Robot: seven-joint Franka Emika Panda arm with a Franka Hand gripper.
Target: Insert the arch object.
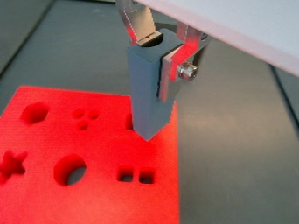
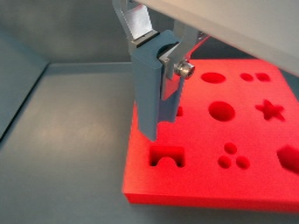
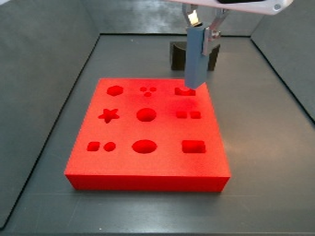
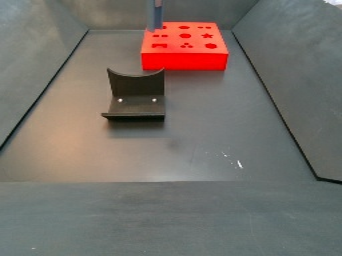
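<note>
Tool (image 1: 163, 45) pinching 1 arch object (image 1: 149, 92), hung upright over red board (image 3: 147, 129), tip just above arch-shaped hole (image 2: 169, 156). Insertion judged pending: lowering and seating remain.

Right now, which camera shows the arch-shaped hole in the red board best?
A wrist view: the arch-shaped hole lies open below the gripper and its grey piece. In a side view the piece partly covers it; elsewhere it's hidden or tiny.
</note>
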